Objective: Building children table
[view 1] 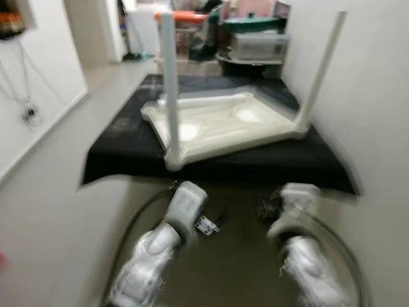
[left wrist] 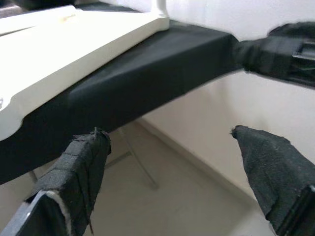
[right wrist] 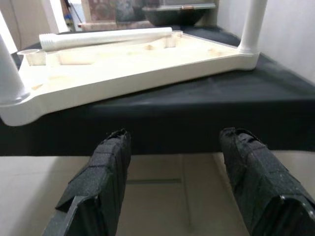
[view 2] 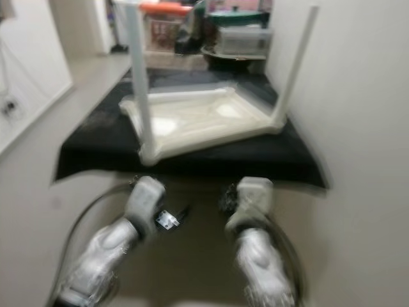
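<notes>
Upturned table top (right wrist: 123, 73) lies just beyond both empty, wide-open tools: left (left wrist: 167, 162), right (right wrist: 174, 172).

No readable text, label, brand, number or sign in any view. Head views are motion-blurred; the clutter at the far end of the room may carry print, but nothing resolves. White table top (right wrist: 128, 69), upside down on the black cloth (right wrist: 197, 118): plain surfaces, no markings legible in the wrist views. Small tag-like part (view 1: 206, 225) near the left arm: too blurred to read.
</notes>
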`<state>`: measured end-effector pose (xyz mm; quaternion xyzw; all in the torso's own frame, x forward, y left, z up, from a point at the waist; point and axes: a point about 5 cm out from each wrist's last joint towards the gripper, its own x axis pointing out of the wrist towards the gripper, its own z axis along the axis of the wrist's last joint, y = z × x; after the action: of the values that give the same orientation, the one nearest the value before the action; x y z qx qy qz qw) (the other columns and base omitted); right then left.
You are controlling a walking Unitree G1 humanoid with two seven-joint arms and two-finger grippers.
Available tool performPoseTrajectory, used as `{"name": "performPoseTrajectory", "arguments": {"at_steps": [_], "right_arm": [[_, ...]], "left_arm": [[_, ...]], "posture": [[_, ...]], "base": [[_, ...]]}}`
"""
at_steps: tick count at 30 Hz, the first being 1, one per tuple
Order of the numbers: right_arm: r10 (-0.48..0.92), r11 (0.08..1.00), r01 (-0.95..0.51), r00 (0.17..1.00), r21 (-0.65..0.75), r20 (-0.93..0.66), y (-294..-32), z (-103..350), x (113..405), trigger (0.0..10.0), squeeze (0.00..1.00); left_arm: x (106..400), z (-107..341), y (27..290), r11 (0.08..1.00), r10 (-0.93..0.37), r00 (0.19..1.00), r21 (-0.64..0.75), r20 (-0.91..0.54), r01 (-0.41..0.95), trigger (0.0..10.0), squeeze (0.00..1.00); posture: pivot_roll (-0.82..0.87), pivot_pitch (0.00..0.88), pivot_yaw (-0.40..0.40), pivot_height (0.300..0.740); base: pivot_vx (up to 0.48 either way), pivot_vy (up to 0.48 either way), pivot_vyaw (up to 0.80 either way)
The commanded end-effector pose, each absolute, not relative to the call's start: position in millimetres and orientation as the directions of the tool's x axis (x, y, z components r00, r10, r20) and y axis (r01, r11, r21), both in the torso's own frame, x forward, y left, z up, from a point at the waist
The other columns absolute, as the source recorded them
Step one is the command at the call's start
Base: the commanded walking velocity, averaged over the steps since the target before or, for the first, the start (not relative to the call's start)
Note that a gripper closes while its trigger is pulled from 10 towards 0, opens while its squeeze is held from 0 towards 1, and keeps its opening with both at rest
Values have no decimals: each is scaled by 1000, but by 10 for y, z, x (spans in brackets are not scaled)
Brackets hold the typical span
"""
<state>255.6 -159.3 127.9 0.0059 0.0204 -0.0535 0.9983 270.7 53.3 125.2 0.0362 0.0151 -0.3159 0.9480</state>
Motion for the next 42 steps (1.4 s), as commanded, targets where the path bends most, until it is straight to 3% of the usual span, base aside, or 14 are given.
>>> {"name": "performPoseTrajectory", "arguments": {"at_steps": [1, 14, 26, 42], "right_arm": [[-96, 995, 97, 995, 17, -37, -1550, 1300, 2560, 10000, 0], [-83, 996, 84, 996, 21, -43, -1552, 1289, 2549, 10000, 0], [-45, 999, 46, 998, 25, -53, -1528, 1264, 2557, 10000, 0], [69, 997, -68, 997, 30, -33, -1372, 1289, 2569, 10000, 0]], "left_arm": [[2727, 1230, 591, 807, -583, 809, 65, -71, 587, 10000, 0], [2703, 1229, 569, 799, -592, 803, 77, -70, 596, 10000, 0], [2688, 1217, 546, 793, -601, 796, 76, -71, 605, 10000, 0], [2687, 1216, 580, 790, -604, 794, 81, -71, 608, 10000, 0]], "posture": [[46, 0, -28, 740], [49, 0, -50, 740], [29, 0, -34, 740], [77, 0, -33, 740]], "base": [[0, 480, 0], [0, 474, 0], [350, 313, 0], [452, 0, 0]]}}
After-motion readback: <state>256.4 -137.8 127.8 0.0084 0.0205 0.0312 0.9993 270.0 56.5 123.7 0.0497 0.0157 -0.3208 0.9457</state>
